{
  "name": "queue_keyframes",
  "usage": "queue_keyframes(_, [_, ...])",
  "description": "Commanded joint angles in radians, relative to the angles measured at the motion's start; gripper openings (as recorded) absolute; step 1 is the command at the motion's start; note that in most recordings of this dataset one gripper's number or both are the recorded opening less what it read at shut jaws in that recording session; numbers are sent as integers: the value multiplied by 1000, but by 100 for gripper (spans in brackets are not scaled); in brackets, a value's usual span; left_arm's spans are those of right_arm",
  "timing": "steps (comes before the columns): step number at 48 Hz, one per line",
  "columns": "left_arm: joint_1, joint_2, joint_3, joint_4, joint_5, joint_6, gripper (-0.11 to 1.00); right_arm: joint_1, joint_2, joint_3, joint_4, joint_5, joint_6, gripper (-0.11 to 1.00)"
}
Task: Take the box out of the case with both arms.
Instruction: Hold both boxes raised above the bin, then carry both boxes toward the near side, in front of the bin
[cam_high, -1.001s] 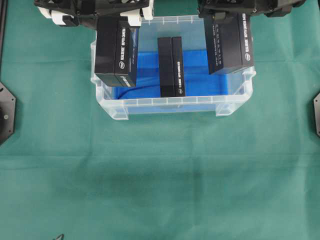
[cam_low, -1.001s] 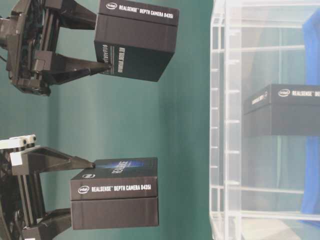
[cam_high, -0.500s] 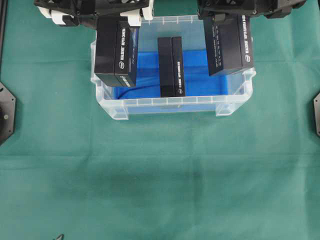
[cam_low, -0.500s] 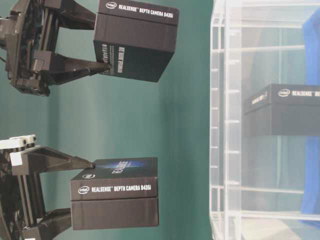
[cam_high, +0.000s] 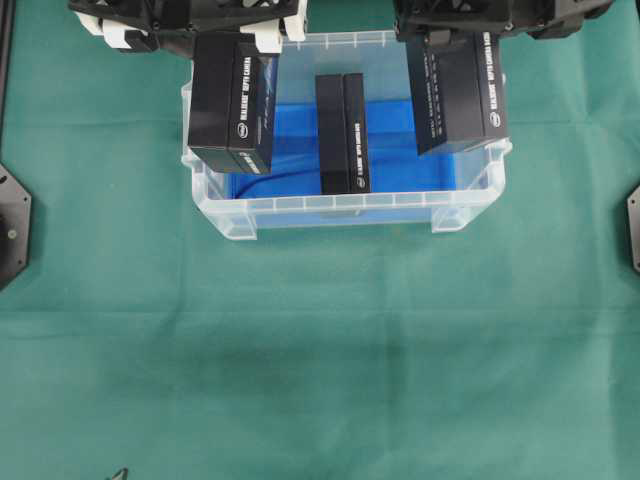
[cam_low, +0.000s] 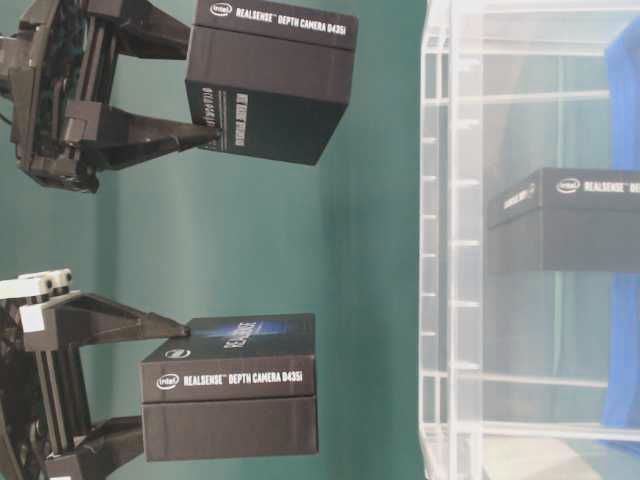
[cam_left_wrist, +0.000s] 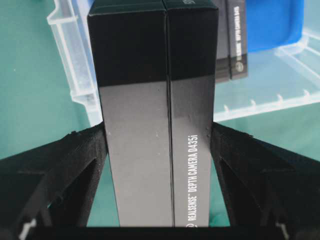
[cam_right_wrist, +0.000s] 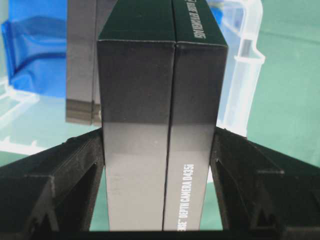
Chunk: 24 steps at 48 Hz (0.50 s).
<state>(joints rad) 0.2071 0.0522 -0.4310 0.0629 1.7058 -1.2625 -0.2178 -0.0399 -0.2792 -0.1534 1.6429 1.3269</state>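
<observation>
Green cloth (cam_high: 320, 350) covers whole table, faintly creased, evenly lit.

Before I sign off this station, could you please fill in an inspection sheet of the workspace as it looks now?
Surface: green cloth, creased, covers the table.
Job's things: clear case with blue lining; one black box stands inside it; two more boxes are lifted above it.
Clutter: nothing seen.
Grippers: left gripper shut on the left box; right gripper shut on the right box; both boxes clear of the case in the table-level view.
Cables: nothing seen.
Surroundings: dark fixtures at the left and right edges of the cloth.
</observation>
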Motion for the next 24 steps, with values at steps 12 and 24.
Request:
queue_keyframes(12, [-26, -20, -29, 3, -3, -15, 64, 31, -14, -26, 5, 6, 14, 65])
queue_keyframes(24, [-123, -20, -31, 3, -3, -126, 64, 101, -15, -37, 8, 49, 41, 65])
